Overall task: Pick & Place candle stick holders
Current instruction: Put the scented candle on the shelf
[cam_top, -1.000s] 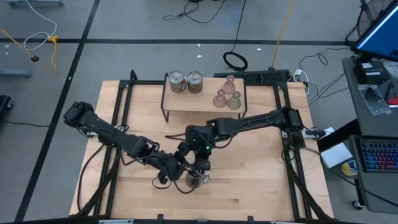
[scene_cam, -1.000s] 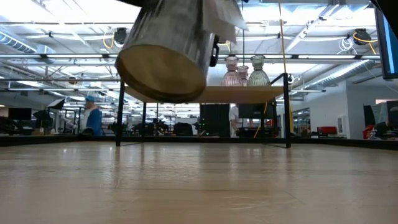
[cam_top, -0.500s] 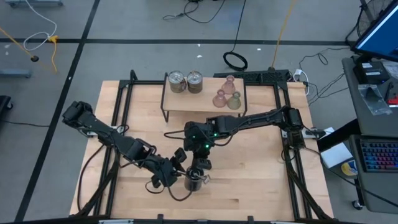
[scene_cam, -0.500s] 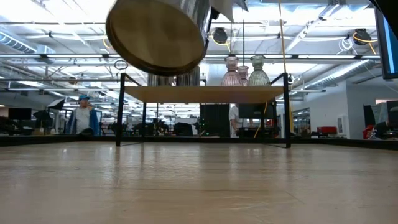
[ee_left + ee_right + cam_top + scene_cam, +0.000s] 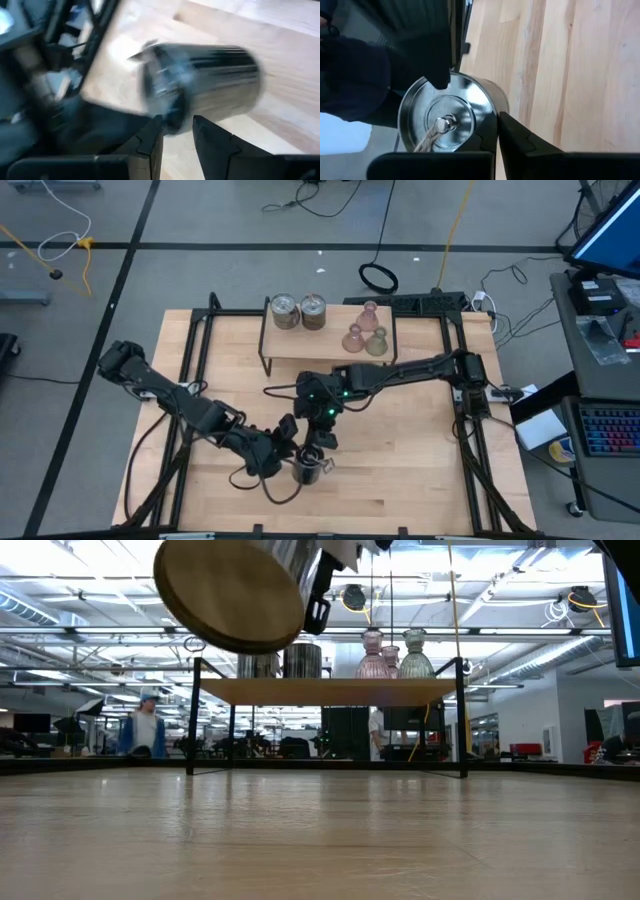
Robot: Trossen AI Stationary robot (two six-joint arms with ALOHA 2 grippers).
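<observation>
A shiny silver candle stick holder [image 5: 308, 469] hangs above the table's near middle, held by my right gripper. The low view shows its round base [image 5: 228, 595] from below, tilted and well above the table. My left gripper [image 5: 293, 463] comes at it from the left and is part open. My right gripper [image 5: 320, 457] comes from the far right and is shut on it. On the raised wooden shelf [image 5: 330, 352] at the far side stand two more silver holders [image 5: 285, 311] [image 5: 314, 310]. Three tinted glass holders [image 5: 353, 337] stand beside them. My left gripper has nothing in the narrow gap between its two fingers [image 5: 150, 142], slanting down from the table's left. The holder lies tilted on its side beyond the fingers, lifted clear of the table. My right gripper pinches the holder's rim wall [image 5: 494, 119] at the open top. One finger [image 5: 487, 140] is inside the cup and the other outside. It slants down from the far right. The holder's open top, with its centre spike [image 5: 445, 123], faces the wrist.
The shelf stands on black legs [image 5: 192, 720] across the far middle of the table. Black frame rails [image 5: 195, 350] run along the table's left and right sides. Bare wood [image 5: 400, 470] lies near and to the right of the grippers. A person [image 5: 145, 725] stands in the room beyond.
Held by my right gripper, the silver holder has risen a little and drifted toward the table's left edge. It has tipped, so its base now faces more toward the near edge. My left gripper has rolled about its own line. Neither gripper has opened.
</observation>
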